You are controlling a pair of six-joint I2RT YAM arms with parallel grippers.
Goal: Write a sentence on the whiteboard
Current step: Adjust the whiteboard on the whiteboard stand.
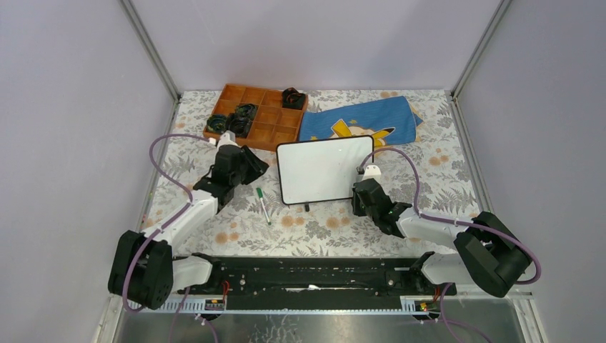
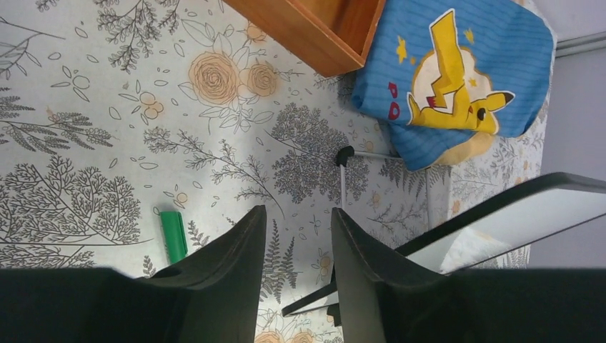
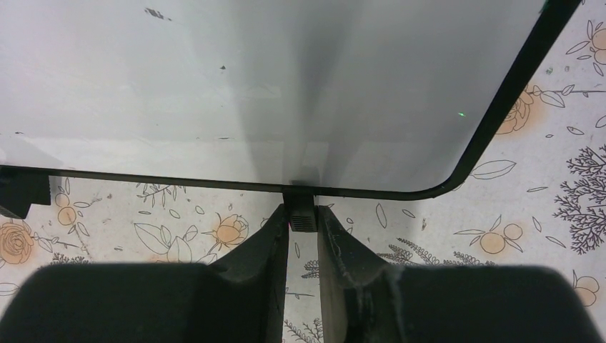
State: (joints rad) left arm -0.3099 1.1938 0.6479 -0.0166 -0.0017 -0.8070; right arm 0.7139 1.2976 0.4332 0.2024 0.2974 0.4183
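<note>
At the middle of the table (image 1: 429, 179) the whiteboard (image 1: 323, 170) sits with its face blank, so writing is not yet begun. The right gripper (image 3: 302, 223), at the board's four o'clock corner, pinches its small black foot (image 3: 301, 213), apparently to steady it. The left gripper (image 2: 296, 229), at nine o'clock, hangs with jaws apart on nothing. The green marker (image 1: 264, 205) lies untouched at eight o'clock. Picking it up looks next, and that calls for a descent squarely over its barrel.

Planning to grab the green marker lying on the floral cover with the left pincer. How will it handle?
Probably rigid and light: the green marker is a slim straight stick. Lying flat, apparently round-bodied, it may roll if a finger nudges it first. Its smooth barrel could swivel in the left pincer.
</note>
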